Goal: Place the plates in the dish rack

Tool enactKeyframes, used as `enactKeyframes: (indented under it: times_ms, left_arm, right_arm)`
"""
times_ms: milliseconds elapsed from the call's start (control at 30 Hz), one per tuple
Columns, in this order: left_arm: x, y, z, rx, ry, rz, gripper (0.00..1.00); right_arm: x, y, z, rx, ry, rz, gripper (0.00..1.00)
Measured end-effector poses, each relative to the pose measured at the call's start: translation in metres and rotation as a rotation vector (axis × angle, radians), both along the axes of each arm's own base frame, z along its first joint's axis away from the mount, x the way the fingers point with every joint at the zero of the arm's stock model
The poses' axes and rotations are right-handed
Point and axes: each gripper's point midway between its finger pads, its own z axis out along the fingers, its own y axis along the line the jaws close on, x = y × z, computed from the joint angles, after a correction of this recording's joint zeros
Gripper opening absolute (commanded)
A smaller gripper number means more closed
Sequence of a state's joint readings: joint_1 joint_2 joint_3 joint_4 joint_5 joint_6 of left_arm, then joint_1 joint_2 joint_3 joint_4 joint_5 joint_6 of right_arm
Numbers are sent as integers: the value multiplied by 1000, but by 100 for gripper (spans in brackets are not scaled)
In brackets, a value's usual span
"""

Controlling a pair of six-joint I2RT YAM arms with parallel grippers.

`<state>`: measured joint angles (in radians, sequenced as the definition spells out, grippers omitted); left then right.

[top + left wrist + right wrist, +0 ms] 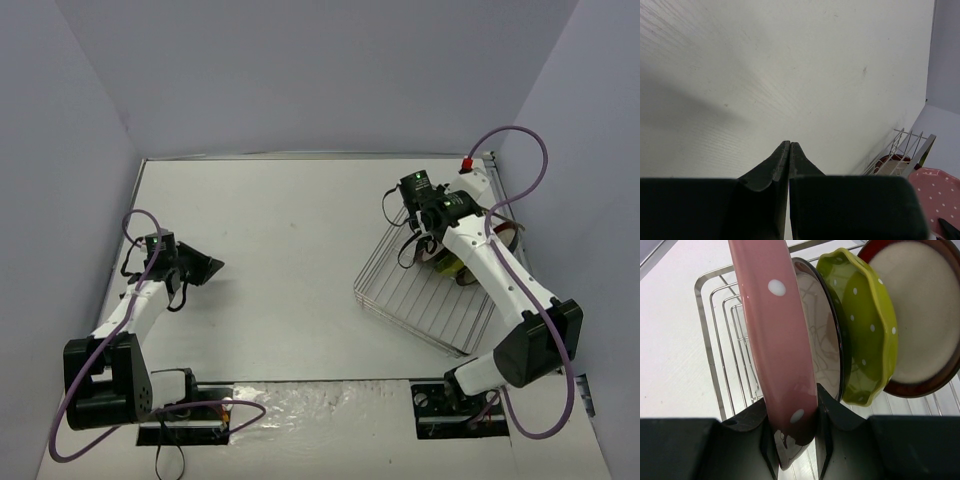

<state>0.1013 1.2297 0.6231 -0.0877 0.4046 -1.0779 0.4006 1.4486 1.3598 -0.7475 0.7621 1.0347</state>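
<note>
My right gripper point(792, 415) is shut on the rim of the pink plate point(775, 315), which stands on edge over the wire dish rack point(710, 340). Right behind it stands a dark-rimmed plate point(822, 340), then the yellow-green scalloped plate point(865, 325) and a dark-red-rimmed plate with a beige centre point(920, 310), all on edge in the rack. From above, the right gripper point(425, 240) hangs over the far part of the dish rack point(420, 300). My left gripper point(212, 266) is shut with nothing in it, low over the bare table at the left point(790, 145).
The rack sits turned at an angle at the table's right side, close to the right wall. In the left wrist view the rack's corner point(902, 145) and the pink plate point(935, 192) show at the far right. Grey walls enclose the table on three sides.
</note>
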Motion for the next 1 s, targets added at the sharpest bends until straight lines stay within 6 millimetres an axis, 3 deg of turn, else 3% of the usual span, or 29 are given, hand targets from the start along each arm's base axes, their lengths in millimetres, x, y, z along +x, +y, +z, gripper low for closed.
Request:
enactKeyframes:
  times_ms: [267,700,1000]
  left_arm:
    - [0,0,0,-1,0,-1,0]
    - [0,-1,-1,-9,2,-2,0]
    - [0,-2,-1,-13,4,-2,0]
  right_arm:
    - [6,0,-20,-3,41,6,0]
    - [18,3,-23,5,24,23,0]
    - [26,14,-50,21,96,55,0]
